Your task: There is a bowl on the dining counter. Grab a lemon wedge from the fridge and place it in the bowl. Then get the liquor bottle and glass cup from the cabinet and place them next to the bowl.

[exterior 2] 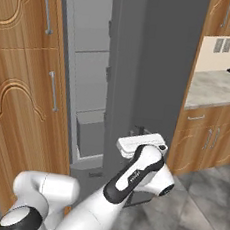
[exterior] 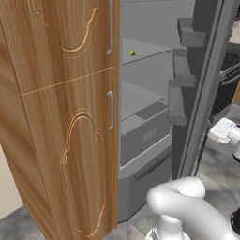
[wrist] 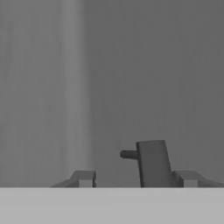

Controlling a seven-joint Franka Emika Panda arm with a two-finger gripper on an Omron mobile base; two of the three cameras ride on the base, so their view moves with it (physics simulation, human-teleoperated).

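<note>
Left base view gives us the fridge door (exterior: pixel 199 89) swung wide, shelves exposed, and there it is: the lemon wedge (exterior: pixel 132 53), a small yellow-green speck sitting on an upper shelf (exterior: pixel 140 50) well inside the fridge, near the left wall.

Hand view, and the gripper (wrist: pixel 135 178) faces the flat grey door panel, its 2 finger tips spread apart with the door handle between them. The door handle (wrist: pixel 152 162) stands just beside the right tip, inside the gap but not pinched, so the tool is released and empty.

Right base view shows the hand (exterior 2: pixel 141 144) low against the outer face of the door, far below and to the side of the lemon's shelf.

To my eye the step in hand is opening the door wider. The reach for the wedge comes after, best done by backing straight off so the tips clear the handle, then lifting high and swinging round the door edge before going in, jaws kept wide for such a small target.

Hard to judge: the wedge is tiny, its shape and orientation unreadable. The door's front is hidden from the left base view. The shelf's depth cannot be told.
</note>
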